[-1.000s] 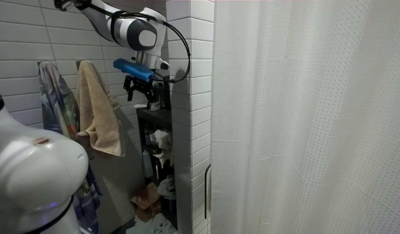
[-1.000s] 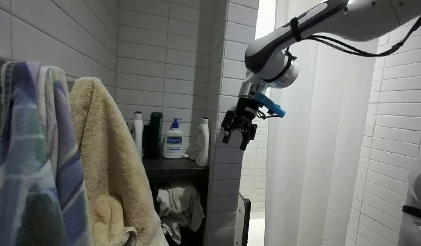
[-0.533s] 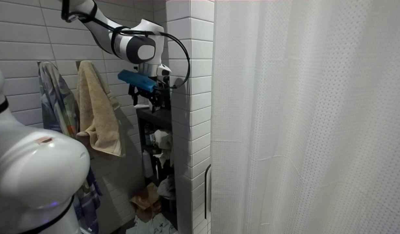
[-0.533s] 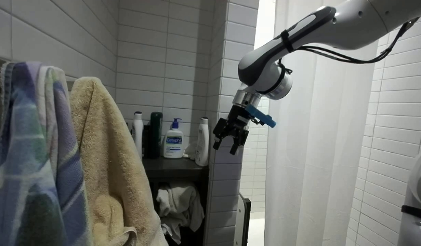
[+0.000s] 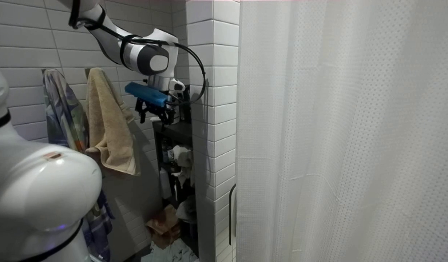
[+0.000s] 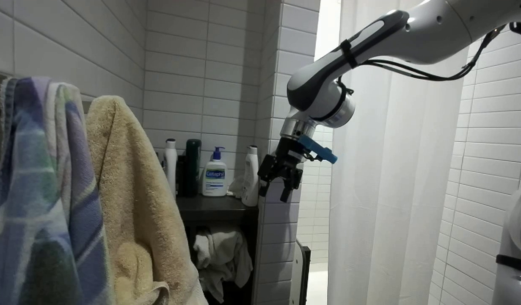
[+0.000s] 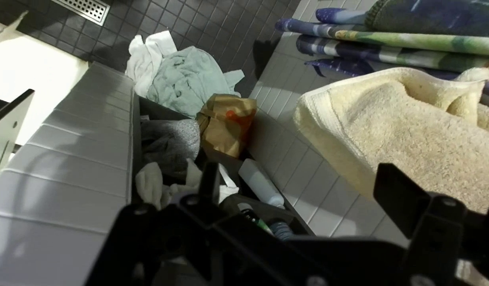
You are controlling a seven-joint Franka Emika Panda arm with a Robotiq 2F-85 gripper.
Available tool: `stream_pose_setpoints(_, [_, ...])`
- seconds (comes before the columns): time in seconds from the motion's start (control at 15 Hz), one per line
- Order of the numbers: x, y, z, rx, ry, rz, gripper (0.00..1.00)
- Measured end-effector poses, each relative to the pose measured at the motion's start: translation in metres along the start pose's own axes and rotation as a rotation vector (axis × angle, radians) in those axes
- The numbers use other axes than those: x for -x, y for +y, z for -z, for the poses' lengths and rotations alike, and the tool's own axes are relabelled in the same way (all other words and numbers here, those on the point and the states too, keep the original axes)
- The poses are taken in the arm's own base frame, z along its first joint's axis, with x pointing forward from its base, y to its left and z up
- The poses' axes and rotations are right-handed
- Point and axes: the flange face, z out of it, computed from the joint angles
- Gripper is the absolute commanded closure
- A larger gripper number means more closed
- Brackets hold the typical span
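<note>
White tiles (image 5: 23, 36) line this bathroom corner, where a pillar (image 5: 225, 109) stands between a dark shelf unit (image 5: 177, 131) and a white shower curtain (image 5: 336, 131). In an exterior view the gripper (image 5: 153, 123) hangs under a blue housing (image 5: 146, 94), jaws downward and apart, with one tip in line with the left front corner of the shelf unit's top; the distance to it cannot be told. A beige towel (image 5: 109, 120) hangs near that corner, next to a patterned towel (image 5: 63, 109). At the foot of the shelf unit, by its front edge, sits a brown paper bag (image 5: 165, 227).

In an exterior view, the shelf unit's top bears a tall white bottle (image 6: 250, 182) at the front corner by the pillar, a Cetaphil pump bottle (image 6: 214, 180) nearer the back edge, then a dark green bottle (image 6: 193, 169) and a slim white bottle (image 6: 170, 165) towards the far end. The gripper appears just beside the tall white bottle, against the pillar; whether it touches either is unclear. A plain gap parts the jaws. Under the top, crumpled white cloth (image 6: 222, 254) spills from the shelf unit's front.

In the wrist view the fingers (image 7: 399, 198) stand wide apart. One overlaps the beige towel's lower edge in the picture; the other shows before the shelf unit, where a pale bottle (image 7: 262, 184) stands by the outer edge and a gray bundle (image 7: 171, 143) sits beside the pillar. Pale green fabric (image 7: 188, 81) lies on the dark floor (image 7: 224, 28).
</note>
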Motion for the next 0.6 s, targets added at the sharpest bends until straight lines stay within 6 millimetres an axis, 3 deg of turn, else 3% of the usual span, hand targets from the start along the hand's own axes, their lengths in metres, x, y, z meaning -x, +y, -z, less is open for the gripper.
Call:
stream_pose_setpoints(0.4, [0.017,-0.072,-0.039,0.013,-0.077,0.114,0.00])
stream_pose_setpoints(0.6, [0.024,-0.080,-0.058,0.031,-0.066,0.142,0.00])
